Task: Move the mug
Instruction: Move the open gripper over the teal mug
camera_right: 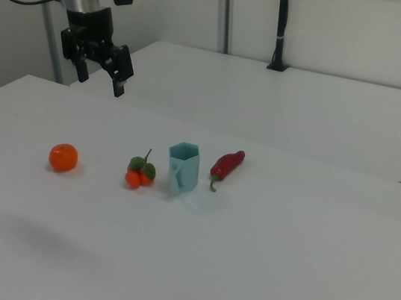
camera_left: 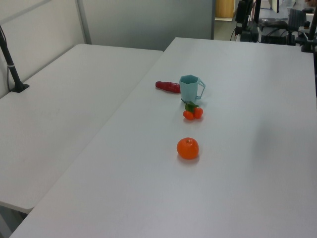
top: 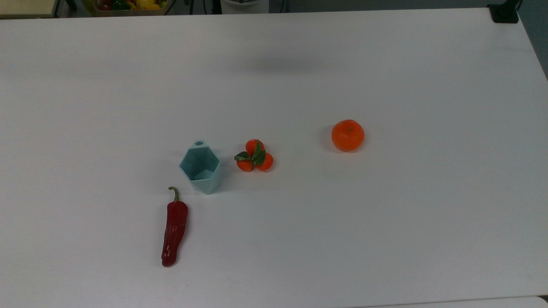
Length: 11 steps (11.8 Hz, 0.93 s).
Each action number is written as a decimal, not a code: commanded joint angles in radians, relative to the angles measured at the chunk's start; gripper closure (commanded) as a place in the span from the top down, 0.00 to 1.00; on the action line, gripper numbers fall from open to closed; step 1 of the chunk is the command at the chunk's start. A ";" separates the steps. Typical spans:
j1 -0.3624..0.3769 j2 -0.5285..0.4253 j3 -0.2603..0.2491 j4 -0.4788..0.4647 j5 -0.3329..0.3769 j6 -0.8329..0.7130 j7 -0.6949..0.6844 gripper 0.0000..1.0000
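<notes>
Top view: pale blue faceted mug (top: 200, 167) upright on a white table (top: 385, 222).
A small orange cluster (top: 254, 156) lies at its 3 o'clock, a red chili pepper (top: 174, 227) at 7 o'clock. In the right view the gripper (camera_right: 101, 78) hangs spread wide above the orange fruit (camera_right: 63, 157).

mug (top: 200, 167): we see pale blue-teal
pepper (top: 174, 227): dark red, green stem
orange (top: 347, 135): bright orange
small fruit cluster (top: 254, 156): orange, green leaves
table (top: 385, 222): white
</notes>
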 commanded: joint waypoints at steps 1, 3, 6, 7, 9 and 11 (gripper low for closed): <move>0.022 -0.023 -0.020 -0.026 -0.009 0.015 -0.015 1.00; 0.022 -0.023 -0.020 -0.026 -0.007 0.015 -0.015 1.00; 0.022 -0.025 -0.020 -0.030 -0.003 0.015 -0.016 1.00; 0.022 -0.023 -0.020 -0.030 -0.001 0.015 -0.016 1.00; 0.022 -0.026 -0.020 -0.046 -0.001 0.018 -0.018 1.00; 0.022 -0.026 -0.020 -0.046 -0.003 0.021 -0.029 1.00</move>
